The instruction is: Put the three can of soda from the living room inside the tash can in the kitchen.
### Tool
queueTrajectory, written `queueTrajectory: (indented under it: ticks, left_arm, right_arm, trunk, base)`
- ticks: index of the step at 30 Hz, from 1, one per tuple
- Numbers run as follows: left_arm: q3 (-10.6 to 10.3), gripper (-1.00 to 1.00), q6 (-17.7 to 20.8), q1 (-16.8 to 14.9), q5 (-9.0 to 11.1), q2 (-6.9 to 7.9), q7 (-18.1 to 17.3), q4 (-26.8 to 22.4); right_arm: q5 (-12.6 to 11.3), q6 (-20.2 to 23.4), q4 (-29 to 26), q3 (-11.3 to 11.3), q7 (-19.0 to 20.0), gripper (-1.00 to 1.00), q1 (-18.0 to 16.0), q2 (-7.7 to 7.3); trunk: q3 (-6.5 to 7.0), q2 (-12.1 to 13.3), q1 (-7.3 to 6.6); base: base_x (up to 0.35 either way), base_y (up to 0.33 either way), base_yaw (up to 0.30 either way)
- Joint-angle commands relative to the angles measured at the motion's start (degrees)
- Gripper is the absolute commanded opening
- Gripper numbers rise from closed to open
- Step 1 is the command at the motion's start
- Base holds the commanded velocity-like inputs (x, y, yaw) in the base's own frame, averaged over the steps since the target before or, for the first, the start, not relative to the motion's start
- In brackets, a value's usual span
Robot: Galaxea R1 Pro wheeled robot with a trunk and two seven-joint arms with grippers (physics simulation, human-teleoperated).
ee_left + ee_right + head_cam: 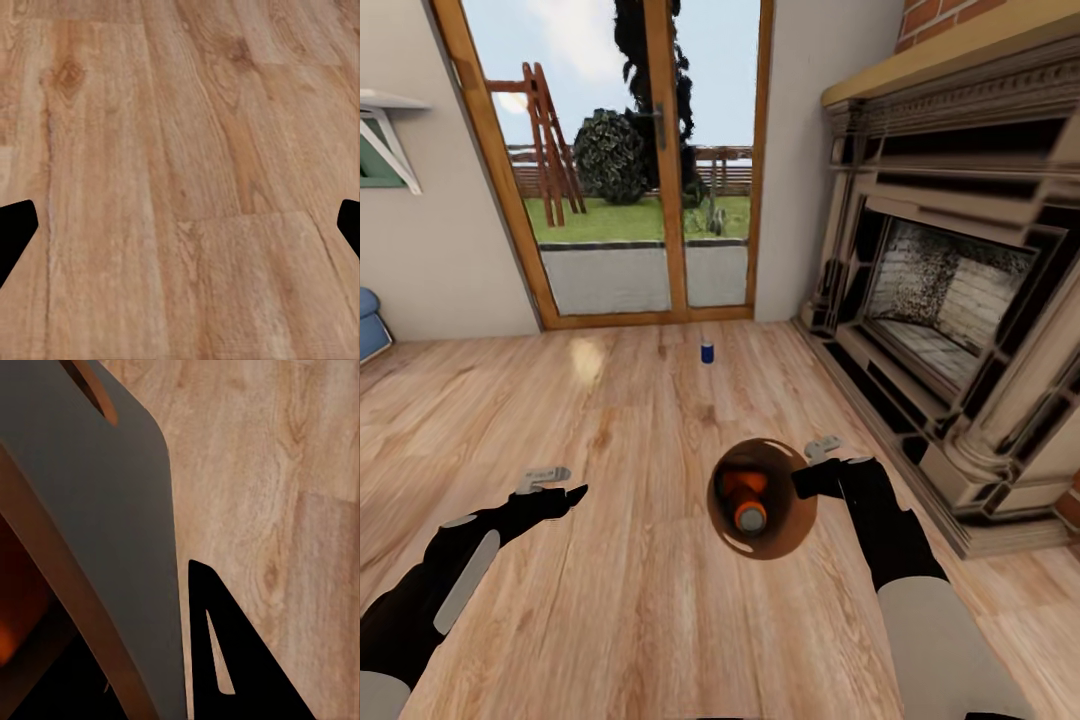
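Observation:
The tash can (778,535), grey outside and tan-brown inside, hangs just above the pale wood floor in the head view. My right gripper (801,482) is shut on its rim. Two bright orange cans lie inside it, one with its silver top (751,518) facing up and another (743,485) behind it. In the right wrist view the bin's grey wall (97,510) passes beside one dark finger (232,660), with the handle hole (94,390) further along. The dark blue can (707,352) stands upright on the floor near the glass door. My left gripper (560,486) is open over bare floor (180,187).
A brick-and-stone fireplace (950,300) fills the right side, its hearth edge close to my right arm. A wood-framed glass door (630,160) is straight ahead. A blue sofa corner (370,325) and a white wall shelf (385,120) sit at the left.

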Motion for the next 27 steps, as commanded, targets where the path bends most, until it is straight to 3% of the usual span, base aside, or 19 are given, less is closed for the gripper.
queueTrajectory:
  ticks: [1,3,10,16,18,23,27]
  left_arm:
    - [-0.01,1.0,0.0,0.0,0.0,0.0,0.01,0.01]
    - [-0.03,1.0,0.0,0.0,0.0,0.0,0.02,0.0]
    - [-0.13,1.0,0.0,0.0,-0.06,-0.03,0.12,0.13]
    - [-0.22,1.0,-0.08,-0.02,-0.16,-0.08,0.28,0.32]
    - [-0.23,1.0,-0.13,-0.06,-0.19,-0.09,0.39,0.49]
    - [-0.23,1.0,-0.17,-0.08,-0.27,-0.09,0.99,0.61]
    - [-0.23,1.0,-0.18,-0.09,-0.31,-0.09,1.43,0.59]
  right_arm:
    - [-1.02,-0.22,-0.01,0.0,0.27,-1.0,0.06,-0.12]
    - [-0.85,-1.62,0.03,-0.02,0.3,-1.0,0.42,-0.6]
    - [-1.01,-9.81,-0.01,-0.07,2.61,-1.0,3.2,-4.92]
    - [-0.67,-11.34,-0.06,-0.16,6.54,-1.0,4.3,-6.31]
    - [-0.89,-11.71,-0.08,-0.21,7.33,-1.0,4.8,-7.92]
    - [-1.02,-11.8,-0.11,-0.46,7.35,-1.0,5.0,-8.47]
    - [-1.07,-11.82,-0.16,-3.02,7.31,-1.0,5.04,-8.28]
  trunk:
    - [0.01,-0.01,-0.01]
    - [0.01,-0.01,-0.01]
    - [0.01,-0.01,-0.01]
    - [0.01,-0.01,-0.01]
    - [0.01,-0.01,-0.01]
    - [0.01,-0.01,-0.01]
    - [0.01,-0.01,-0.01]
  base:
    - [0.29,0.145,0.0]
    - [0.29,0.145,0.0]
    - [0.29,0.145,0.0]
    - [0.29,0.143,0.0]
    - [0.29,0.142,0.0]
    - [0.297,0.116,0.0]
    - [0.318,0.06,0.0]
